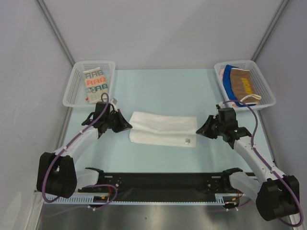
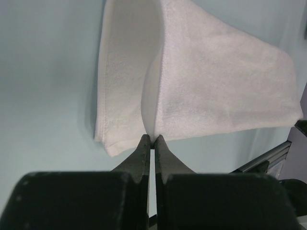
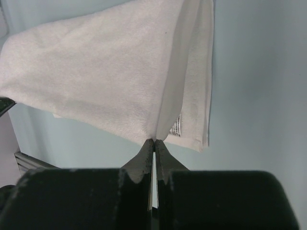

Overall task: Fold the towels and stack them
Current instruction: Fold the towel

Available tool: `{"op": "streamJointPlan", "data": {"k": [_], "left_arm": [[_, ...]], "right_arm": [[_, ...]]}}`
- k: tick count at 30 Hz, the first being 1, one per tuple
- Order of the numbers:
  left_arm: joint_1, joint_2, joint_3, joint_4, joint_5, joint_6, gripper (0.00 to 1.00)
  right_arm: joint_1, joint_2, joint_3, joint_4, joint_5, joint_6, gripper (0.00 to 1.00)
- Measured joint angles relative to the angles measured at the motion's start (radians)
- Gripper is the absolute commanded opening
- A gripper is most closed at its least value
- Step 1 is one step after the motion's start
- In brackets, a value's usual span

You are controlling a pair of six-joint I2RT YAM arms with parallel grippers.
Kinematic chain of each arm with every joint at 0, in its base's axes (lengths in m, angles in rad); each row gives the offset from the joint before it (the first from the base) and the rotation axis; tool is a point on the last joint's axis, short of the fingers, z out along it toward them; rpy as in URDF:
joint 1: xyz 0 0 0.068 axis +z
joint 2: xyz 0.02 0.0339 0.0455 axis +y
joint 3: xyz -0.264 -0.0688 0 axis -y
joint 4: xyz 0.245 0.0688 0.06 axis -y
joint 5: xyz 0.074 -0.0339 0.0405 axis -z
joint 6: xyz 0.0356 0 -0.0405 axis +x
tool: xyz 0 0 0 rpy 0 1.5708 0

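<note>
Item: white towel (image 1: 163,128), partly folded, centre of table (image 1: 158,91).
Your left gripper (image 1: 127,127) is clamped on its 9 o'clock end, your right gripper (image 1: 198,130) on its 3 o'clock end; long axis runs 9-to-3, both arms equally near.

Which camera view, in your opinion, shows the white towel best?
The top external view: it alone shows the whole white towel. Each wrist view shows only one end up close, pinched by the left gripper or the right gripper.
</note>
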Motion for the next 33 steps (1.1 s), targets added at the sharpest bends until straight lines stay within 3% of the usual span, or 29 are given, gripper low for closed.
{"op": "streamJointPlan", "data": {"k": [33], "left_arm": [[0.001,-0.066,-0.139,-0.005,0.025,-0.003,0.0]], "right_arm": [[0.018,-0.057,-0.118,-0.03,0.012,0.023,0.0]]}}
